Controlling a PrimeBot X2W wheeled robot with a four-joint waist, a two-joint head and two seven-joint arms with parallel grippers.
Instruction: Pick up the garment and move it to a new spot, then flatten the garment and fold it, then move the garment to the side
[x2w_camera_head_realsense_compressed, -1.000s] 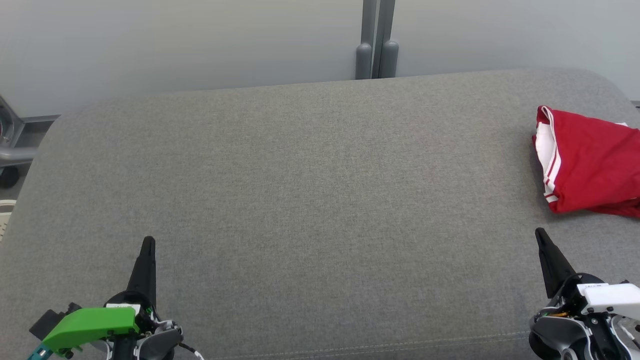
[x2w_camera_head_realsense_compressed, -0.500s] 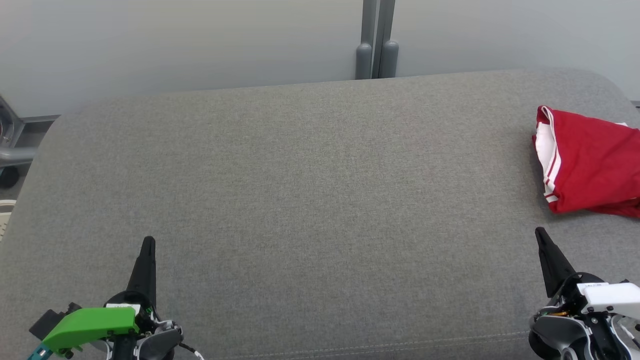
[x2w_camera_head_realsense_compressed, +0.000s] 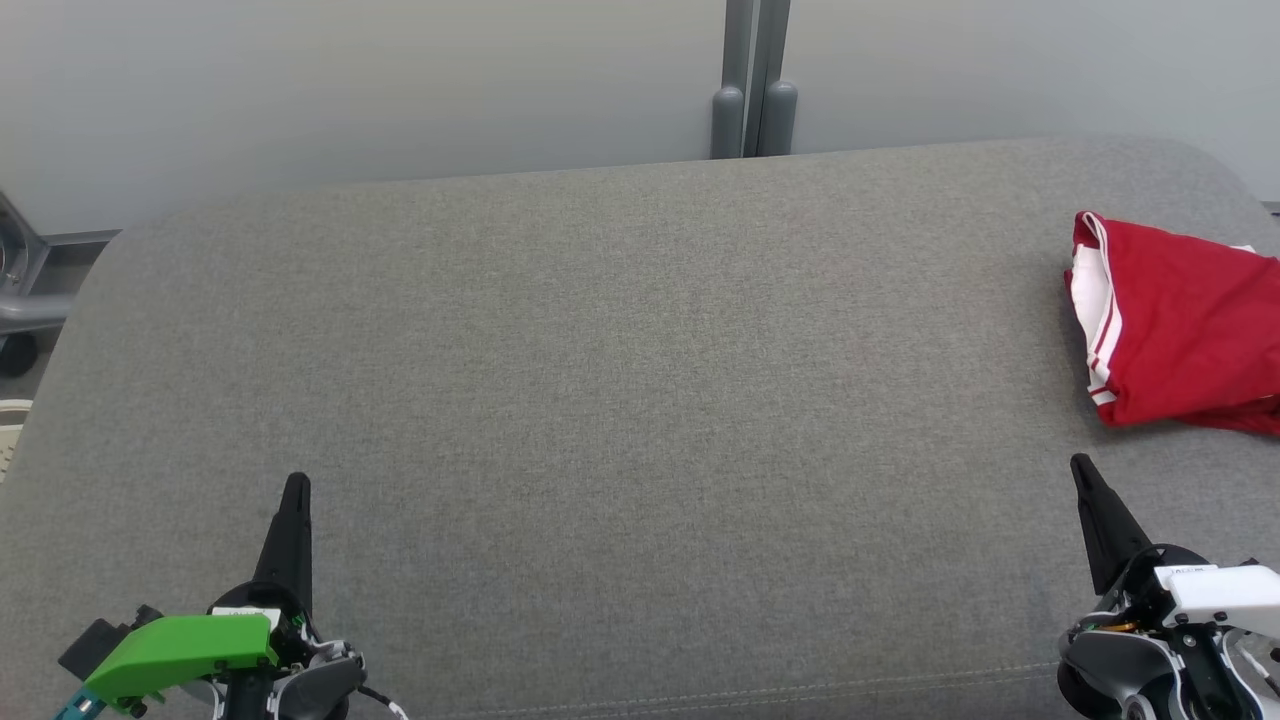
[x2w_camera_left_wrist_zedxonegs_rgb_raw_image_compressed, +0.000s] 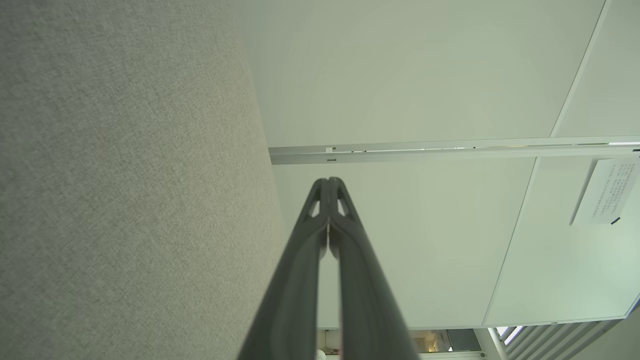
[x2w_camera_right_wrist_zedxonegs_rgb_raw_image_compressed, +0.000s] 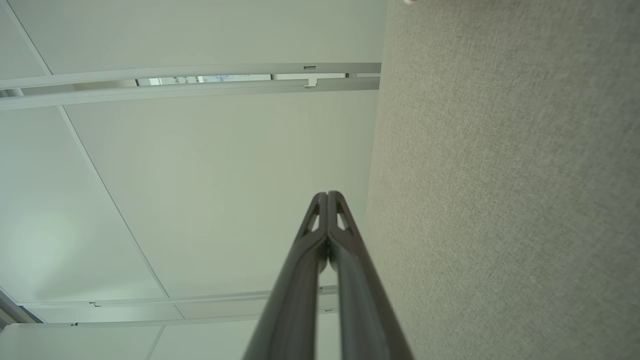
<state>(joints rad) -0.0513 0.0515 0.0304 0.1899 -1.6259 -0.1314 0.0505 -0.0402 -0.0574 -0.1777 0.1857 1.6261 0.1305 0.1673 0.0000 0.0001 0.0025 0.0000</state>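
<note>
Garment (x2w_camera_head_realsense_compressed: 1180, 340) lies folded at rt side of worktop (x2w_camera_head_realsense_compressed: 600, 350); last step looks done. L gripper (x2w_camera_head_realsense_compressed: 297, 484) & R gripper (x2w_camera_head_realsense_compressed: 1078, 467): fingers closed, empty. Next: just park.

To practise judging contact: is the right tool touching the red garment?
Apart. The head view shows bare grey cushion between the tip of the right tool and the garment.
</note>
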